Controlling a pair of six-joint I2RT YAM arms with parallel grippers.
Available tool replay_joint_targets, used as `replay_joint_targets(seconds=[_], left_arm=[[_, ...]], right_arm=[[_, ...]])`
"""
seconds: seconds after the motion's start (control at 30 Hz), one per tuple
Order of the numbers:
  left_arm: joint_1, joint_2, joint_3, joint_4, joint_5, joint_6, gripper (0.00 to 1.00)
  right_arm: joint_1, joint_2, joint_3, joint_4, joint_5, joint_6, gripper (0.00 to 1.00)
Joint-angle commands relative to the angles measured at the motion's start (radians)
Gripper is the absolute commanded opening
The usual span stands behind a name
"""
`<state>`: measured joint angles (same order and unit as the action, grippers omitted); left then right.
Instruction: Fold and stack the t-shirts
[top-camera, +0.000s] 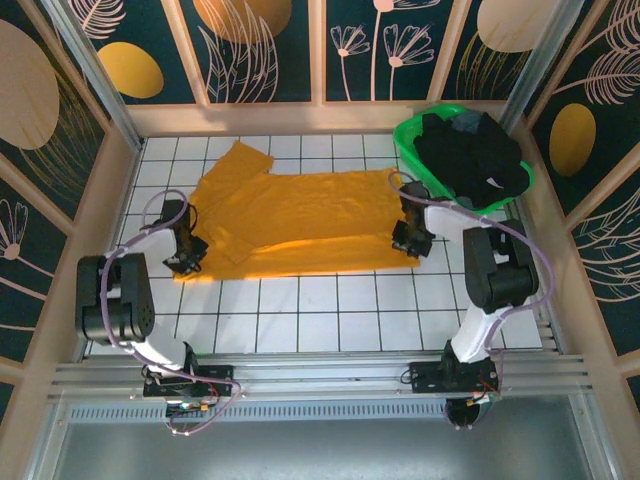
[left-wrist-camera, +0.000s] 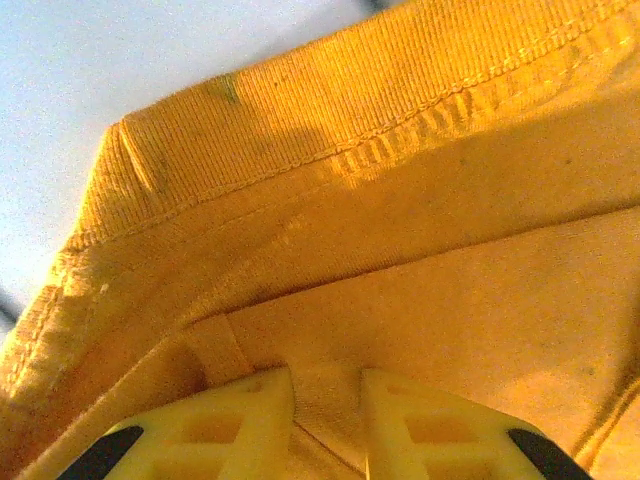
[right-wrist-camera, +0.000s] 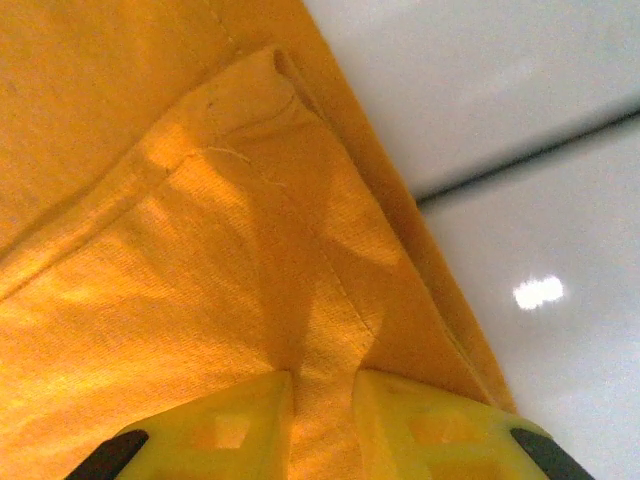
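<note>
Top external view: the mustard-orange t-shirt (top-camera: 300, 215) lies spread across the tabletop (top-camera: 340, 310), while the dark t-shirts (top-camera: 470, 160) sit heaped in the green basket (top-camera: 412, 135). The left pincer (top-camera: 186, 255) and the right pincer (top-camera: 410, 240) sit at opposite near ends of the shirt, each part open over the cloth, not yet pinching it. The cloth looks light and limp and will probably sag between the two grips. The doubled, seamed edges seem the firmest hold.
</note>
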<state>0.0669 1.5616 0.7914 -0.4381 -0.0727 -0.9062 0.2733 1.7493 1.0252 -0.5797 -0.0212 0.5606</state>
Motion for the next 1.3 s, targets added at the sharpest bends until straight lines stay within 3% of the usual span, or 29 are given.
replay_joint_targets(seconds=[0.0, 0.13, 0.3, 0.4, 0.57, 0.77, 1.27], left_arm=[[0.022, -0.050, -0.072, -0.119, -0.074, -0.026, 0.26], [0.024, -0.077, -0.041, -0.143, -0.086, -0.046, 0.31], [0.018, -0.102, 0.061, -0.183, -0.047, -0.056, 0.44], [-0.021, -0.104, 0.122, -0.227, 0.003, -0.064, 0.49], [-0.145, -0.130, 0.066, -0.242, 0.147, -0.157, 0.52], [-0.189, -0.208, -0.082, -0.149, 0.271, -0.287, 0.54], [-0.214, -0.168, -0.093, -0.062, 0.312, -0.335, 0.47]], right_arm=[[0.020, -0.040, -0.122, -0.149, -0.016, 0.025, 0.26], [0.031, -0.107, -0.130, -0.130, -0.087, 0.010, 0.32], [0.049, -0.133, 0.007, -0.123, -0.069, -0.053, 0.39], [0.070, -0.148, 0.072, -0.075, -0.123, -0.106, 0.47], [0.094, -0.109, 0.134, 0.003, -0.356, -0.190, 0.54], [0.139, -0.071, 0.182, 0.054, -0.454, -0.208, 0.58], [0.161, -0.047, 0.176, 0.067, -0.436, -0.180, 0.57]])
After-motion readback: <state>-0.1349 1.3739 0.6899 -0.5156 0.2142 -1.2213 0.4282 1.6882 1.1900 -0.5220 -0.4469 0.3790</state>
